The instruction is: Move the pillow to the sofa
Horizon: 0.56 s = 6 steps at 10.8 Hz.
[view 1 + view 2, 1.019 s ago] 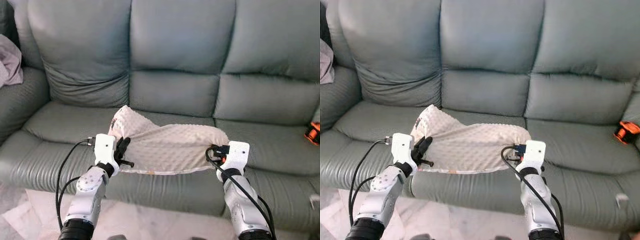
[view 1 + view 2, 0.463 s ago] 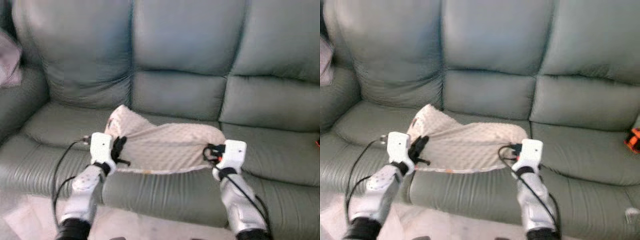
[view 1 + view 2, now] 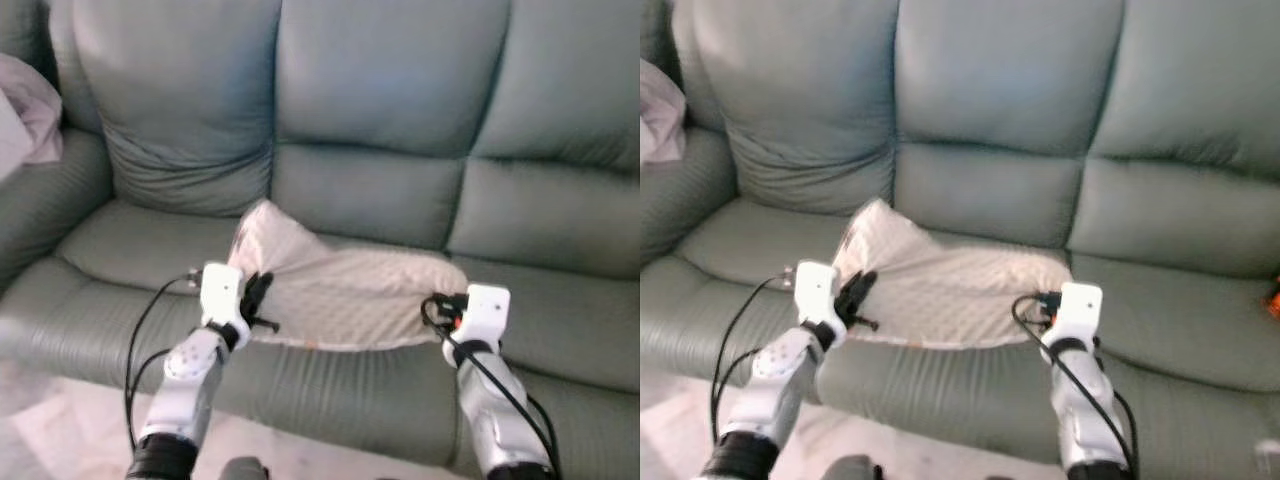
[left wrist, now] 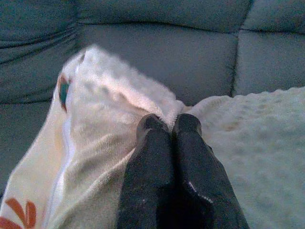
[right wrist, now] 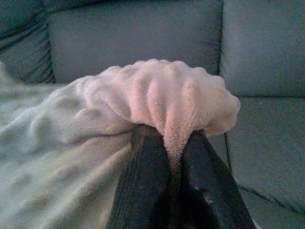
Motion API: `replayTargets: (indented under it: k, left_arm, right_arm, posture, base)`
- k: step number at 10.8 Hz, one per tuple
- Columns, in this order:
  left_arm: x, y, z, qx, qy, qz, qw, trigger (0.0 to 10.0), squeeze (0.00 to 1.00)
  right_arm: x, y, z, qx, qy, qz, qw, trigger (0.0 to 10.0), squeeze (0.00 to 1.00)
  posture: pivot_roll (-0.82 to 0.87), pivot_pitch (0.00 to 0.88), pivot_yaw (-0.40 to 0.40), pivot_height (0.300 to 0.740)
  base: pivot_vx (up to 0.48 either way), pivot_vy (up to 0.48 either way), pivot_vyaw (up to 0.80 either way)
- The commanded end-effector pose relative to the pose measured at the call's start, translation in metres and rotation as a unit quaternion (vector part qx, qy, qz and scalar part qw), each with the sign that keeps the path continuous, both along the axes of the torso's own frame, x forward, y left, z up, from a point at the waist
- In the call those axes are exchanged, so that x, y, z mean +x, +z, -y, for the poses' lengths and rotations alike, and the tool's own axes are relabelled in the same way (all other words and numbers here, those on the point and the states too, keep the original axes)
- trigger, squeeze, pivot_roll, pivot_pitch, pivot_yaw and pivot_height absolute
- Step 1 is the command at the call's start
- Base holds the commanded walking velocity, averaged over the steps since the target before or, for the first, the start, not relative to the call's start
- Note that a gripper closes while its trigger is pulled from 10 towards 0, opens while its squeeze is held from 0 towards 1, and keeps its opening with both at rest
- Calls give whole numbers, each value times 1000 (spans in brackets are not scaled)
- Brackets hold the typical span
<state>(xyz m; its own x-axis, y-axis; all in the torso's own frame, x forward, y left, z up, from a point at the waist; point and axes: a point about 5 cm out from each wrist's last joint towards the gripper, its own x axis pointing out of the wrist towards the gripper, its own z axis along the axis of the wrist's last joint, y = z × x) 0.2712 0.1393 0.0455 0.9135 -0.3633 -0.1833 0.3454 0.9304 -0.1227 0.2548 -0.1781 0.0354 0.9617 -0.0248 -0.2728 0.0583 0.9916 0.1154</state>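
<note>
A cream, bumpy-textured pillow (image 3: 345, 292) hangs between my two arms just above the seat of the grey-green sofa (image 3: 380, 190). My left gripper (image 3: 256, 298) is shut on the pillow's left edge, where one corner sticks up. In the left wrist view its black fingers (image 4: 167, 157) pinch the fleece (image 4: 100, 105) beside an orange and teal print. My right gripper (image 3: 445, 305) is shut on the pillow's right end. The right wrist view shows that gripper's fingers (image 5: 164, 176) squeezing a bunched fold of the pillow (image 5: 162, 95).
A pale pink cloth (image 3: 25, 120) lies on the sofa's left armrest. An orange object (image 3: 1273, 296) sits on the seat at the far right. Light marble floor (image 3: 60, 440) runs in front of the sofa.
The camera has shifted, and the sofa sits lower and further right in the picture. Both grippers keep their hold on the pillow, which still hangs between them over the seat.
</note>
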Motion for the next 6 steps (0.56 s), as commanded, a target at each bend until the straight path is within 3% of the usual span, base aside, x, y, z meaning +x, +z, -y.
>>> replayTargets:
  k: [1, 5, 6]
  left_arm:
    - [2, 4, -8, 7, 6, 8, 1000, 10000, 0]
    - [3, 4, -9, 12, 9, 6, 1000, 10000, 0]
    - [3, 4, -9, 12, 9, 7, 1000, 10000, 0]
  right_arm:
    - [6, 8, -9, 3, 12, 18, 1000, 10000, 0]
    - [6, 7, -9, 10, 6, 16, 1000, 10000, 0]
    - [6, 7, -8, 7, 5, 16, 1000, 10000, 0]
  posture:
    - [-40, 0, 5, 740]
    - [-41, 0, 9, 740]
    - [-40, 0, 9, 740]
  base:
    - [0, 0, 0]
    - [0, 0, 0]
    - [0, 0, -750]
